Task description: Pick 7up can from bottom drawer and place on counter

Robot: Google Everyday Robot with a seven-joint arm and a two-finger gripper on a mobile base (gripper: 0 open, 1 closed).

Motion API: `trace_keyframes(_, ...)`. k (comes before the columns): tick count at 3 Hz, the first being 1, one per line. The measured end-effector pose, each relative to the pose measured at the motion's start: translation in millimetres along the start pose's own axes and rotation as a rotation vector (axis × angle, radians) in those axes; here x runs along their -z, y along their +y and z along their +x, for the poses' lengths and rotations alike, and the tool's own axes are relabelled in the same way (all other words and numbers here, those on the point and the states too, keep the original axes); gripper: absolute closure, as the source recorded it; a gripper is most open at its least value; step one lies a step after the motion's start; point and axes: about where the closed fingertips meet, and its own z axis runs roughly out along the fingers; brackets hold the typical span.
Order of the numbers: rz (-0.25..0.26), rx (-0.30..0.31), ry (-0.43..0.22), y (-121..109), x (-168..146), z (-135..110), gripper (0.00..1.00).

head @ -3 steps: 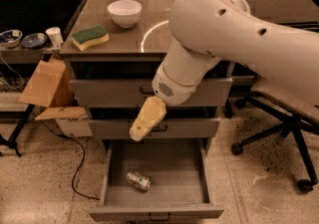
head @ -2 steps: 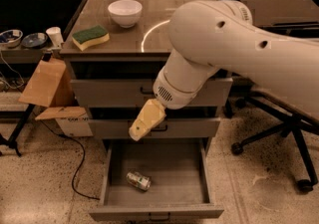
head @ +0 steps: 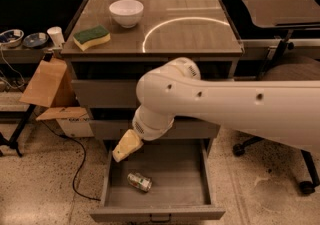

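Note:
The 7up can, small, silvery with green markings, lies on its side on the floor of the open bottom drawer, left of middle. The drawer is pulled fully out. My gripper is the pale yellowish tip of the white arm, hanging over the drawer's back left part, above and slightly left of the can and apart from it. The counter is the glossy grey-brown top above, with a bright arc of reflected light.
A white bowl and a green-and-yellow sponge sit on the counter's left half. A cardboard box stands left of the cabinet, a cable trails on the floor, and an office chair is at right.
My arm has lowered and stretched leftward across the cabinet front; the gripper dropped from the middle drawer's height to above the open bottom drawer. The can has not moved.

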Motion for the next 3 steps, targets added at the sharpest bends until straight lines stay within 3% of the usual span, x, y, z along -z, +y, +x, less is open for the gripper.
trace_keyframes(1, 0.07, 0.019, -0.008, 25.7, -58.3, -23.2, 0.0)
trace_keyframes(3, 0.088, 0.008, -0.007, 24.6, -56.0, -22.2, 0.0)
